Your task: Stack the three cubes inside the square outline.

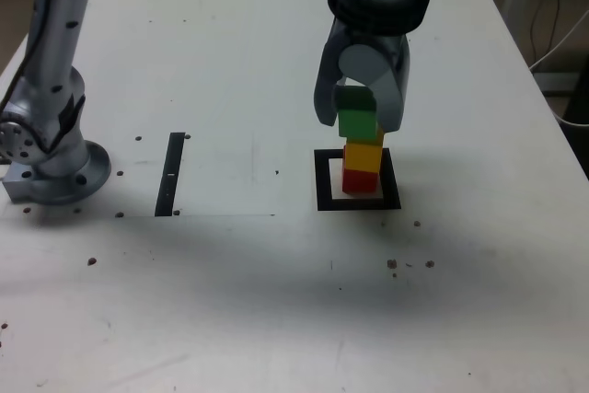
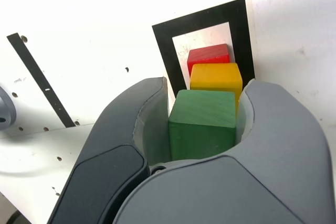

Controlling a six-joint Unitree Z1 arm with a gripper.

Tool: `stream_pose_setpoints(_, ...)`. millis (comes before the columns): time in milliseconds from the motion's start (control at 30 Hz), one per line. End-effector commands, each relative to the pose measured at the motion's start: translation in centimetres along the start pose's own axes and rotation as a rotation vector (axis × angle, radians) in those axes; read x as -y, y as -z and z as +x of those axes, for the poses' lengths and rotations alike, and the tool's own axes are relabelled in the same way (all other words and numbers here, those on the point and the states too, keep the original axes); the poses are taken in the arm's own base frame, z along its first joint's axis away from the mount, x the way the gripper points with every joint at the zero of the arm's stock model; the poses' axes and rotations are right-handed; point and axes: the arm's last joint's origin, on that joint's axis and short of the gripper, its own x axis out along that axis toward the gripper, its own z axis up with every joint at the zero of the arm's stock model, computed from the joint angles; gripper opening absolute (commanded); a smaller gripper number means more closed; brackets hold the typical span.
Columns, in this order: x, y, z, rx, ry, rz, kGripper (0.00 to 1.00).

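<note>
1. The red cube (image 1: 360, 179) sits inside the square outline (image 1: 324, 202), with the yellow cube (image 1: 363, 156) on top of it.
2. My gripper (image 1: 360, 119) is clamped on the green cube (image 1: 357, 122), just above the yellow.
3. Left: seat green squarely, then let go.

My exterior view looks down from high across the table (image 1: 479, 319), arm base at its left. Wrist view peers close past the gripper (image 2: 202, 129). Both share the square outline (image 1: 358, 202).
</note>
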Motion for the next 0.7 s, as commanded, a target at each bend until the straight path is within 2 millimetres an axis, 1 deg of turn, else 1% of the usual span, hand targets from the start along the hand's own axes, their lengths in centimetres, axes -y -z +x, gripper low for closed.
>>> stream_pose_setpoints(0,-0.03,-0.21,0.04,0.002,-0.006,0.004,0.13)
stream_pose_setpoints(133,-0.05,-0.35,0.15,-0.001,-0.010,0.008,0.16)
stream_pose_setpoints(400,-0.07,-0.72,0.45,-0.005,-0.013,0.009,0.18)
stream_pose_setpoints(533,-0.07,-0.89,0.66,-0.011,-0.013,0.010,0.21)
stream_pose_setpoints(667,-0.07,-0.98,0.74,-0.013,-0.013,0.010,0.27)
